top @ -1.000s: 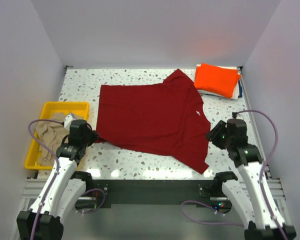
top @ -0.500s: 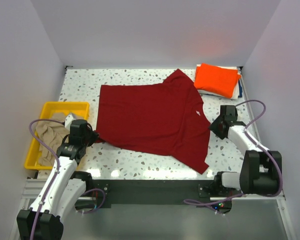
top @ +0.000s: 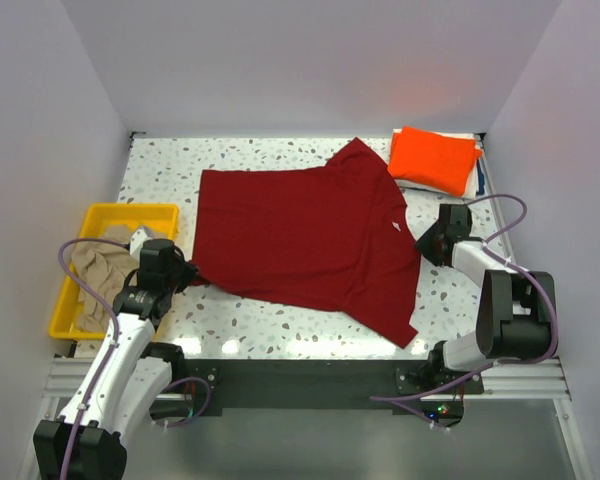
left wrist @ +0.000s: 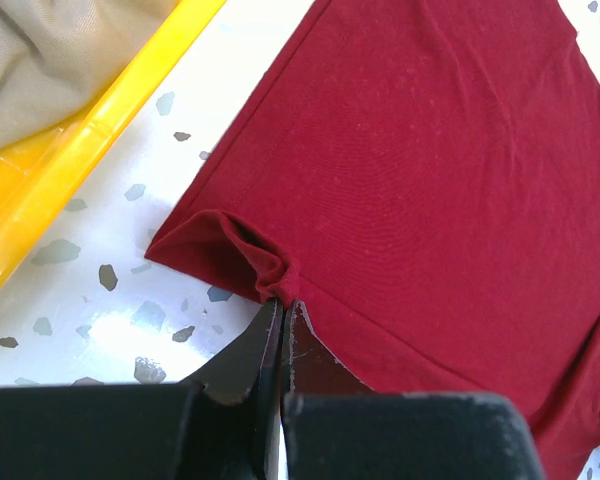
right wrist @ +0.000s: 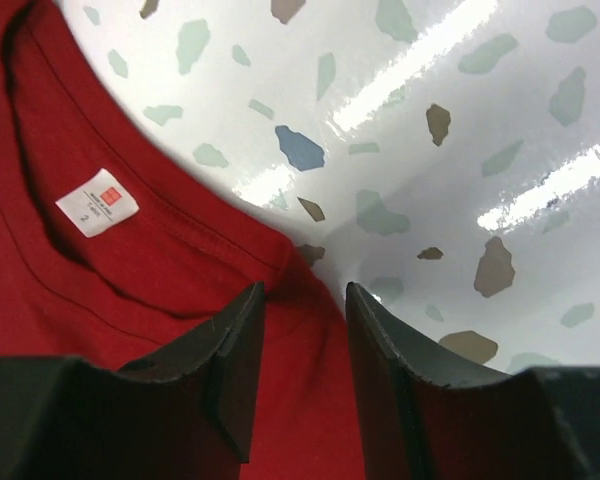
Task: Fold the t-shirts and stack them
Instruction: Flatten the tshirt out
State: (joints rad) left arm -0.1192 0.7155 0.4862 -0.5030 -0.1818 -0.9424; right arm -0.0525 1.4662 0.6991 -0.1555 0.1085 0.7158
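Observation:
A dark red t-shirt (top: 300, 235) lies spread flat on the speckled table, neck to the right. My left gripper (top: 185, 272) is shut on a bunched bit of its lower left hem (left wrist: 265, 270), jaws pressed together at the tips (left wrist: 283, 302). At the shirt's right edge my right gripper (top: 425, 243) is low and open, its fingers straddling the shoulder edge (right wrist: 305, 295) beside the collar and white neck label (right wrist: 97, 201). A folded orange t-shirt (top: 435, 158) lies at the back right. A crumpled beige t-shirt (top: 98, 275) sits in the tray.
The yellow plastic tray (top: 130, 209) stands at the left edge, close to my left gripper, and its rim (left wrist: 90, 140) shows in the left wrist view. The orange shirt rests on a folded white and blue item (top: 475, 180). White walls enclose the table.
My right arm has swung from the near right in toward the shirt's neck edge and dropped low over it. The left arm and the shirt have not moved.

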